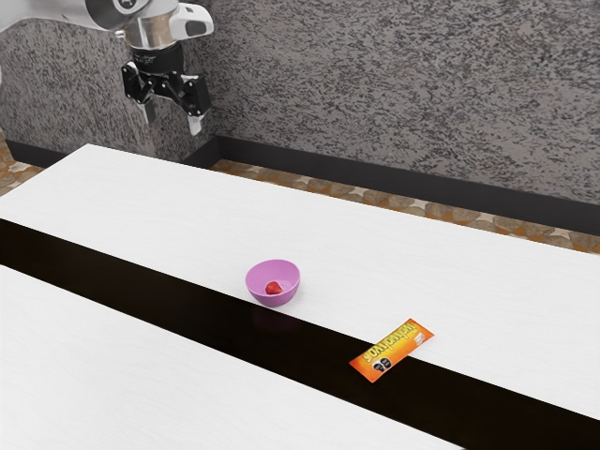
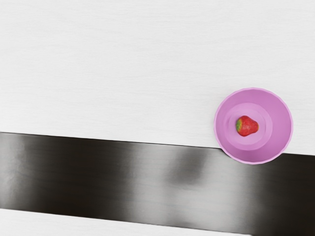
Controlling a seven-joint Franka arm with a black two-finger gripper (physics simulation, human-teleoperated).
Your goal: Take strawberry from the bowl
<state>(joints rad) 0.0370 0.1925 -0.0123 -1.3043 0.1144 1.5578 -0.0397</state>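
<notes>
The strawberry (image 2: 247, 126) is inside the pink bowl (image 2: 278, 109), resting on its bottom, red with a green end. My fingers (image 1: 195, 123) stand wide apart with nothing between them, pointing down. They are well apart from the berry and higher than it: in the exterior view I hang at the far left, while the fruit lies nearer and toward the exterior view's right. No part of me touches the fruit or the bowl around it. From my hand I look down into the open bowl, with the whole berry in sight.

The bowl sits upright on the white worktop (image 1: 169, 202), its near side reaching over the edge of a black band (image 1: 187, 309). That band runs across the worktop, with white surface on both its near and far sides. Toward the exterior view's right, apart from the bowl and nearer, an orange and yellow packet (image 1: 393, 350) lies flat and slanting, partly on the band and partly on the white beyond it. My arm (image 1: 58, 9) comes in from the exterior view's upper left. Past the far edge of the worktop are a patterned floor (image 1: 441, 212) and a mottled grey wall (image 1: 403, 94).
</notes>
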